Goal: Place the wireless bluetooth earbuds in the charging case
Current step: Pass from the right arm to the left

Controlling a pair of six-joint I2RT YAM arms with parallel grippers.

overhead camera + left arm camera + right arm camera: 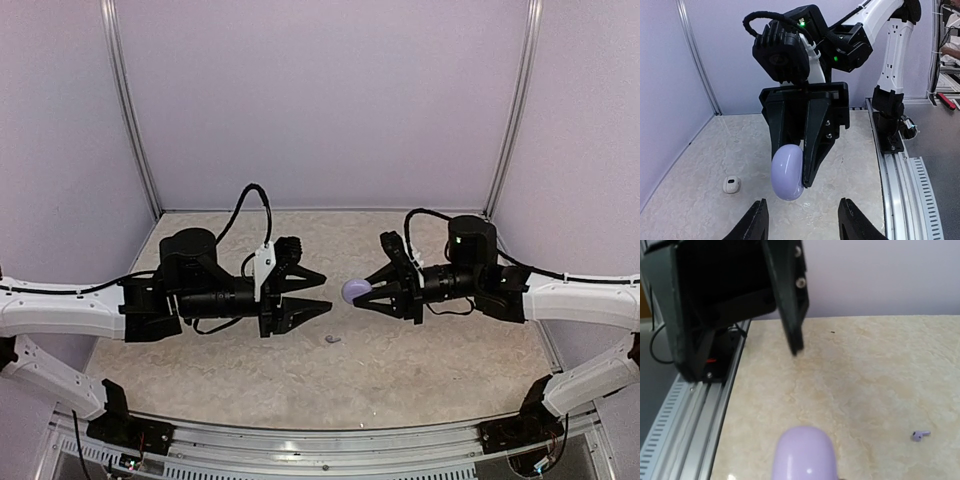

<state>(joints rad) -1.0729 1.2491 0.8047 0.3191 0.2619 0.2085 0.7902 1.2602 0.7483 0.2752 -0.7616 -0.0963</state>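
Note:
My right gripper [372,290] is shut on a lilac charging case [354,290], closed and held in the air above mid-table. The left wrist view shows the case [787,172] pinched between the right gripper's black fingers [815,145]; in the right wrist view the case [805,455] fills the bottom edge. My left gripper [325,292] faces it a short way off, open and empty, its fingertips [760,220] apart beside the case. A lilac earbud [920,435] lies on the table. A small white box-like piece [731,184] lies off to one side. A tiny pale earbud [332,340] shows below the grippers.
The beige marbled tabletop [420,350] is walled by lilac panels at the back and sides. A metal rail [330,440] runs along the near edge by the arm bases.

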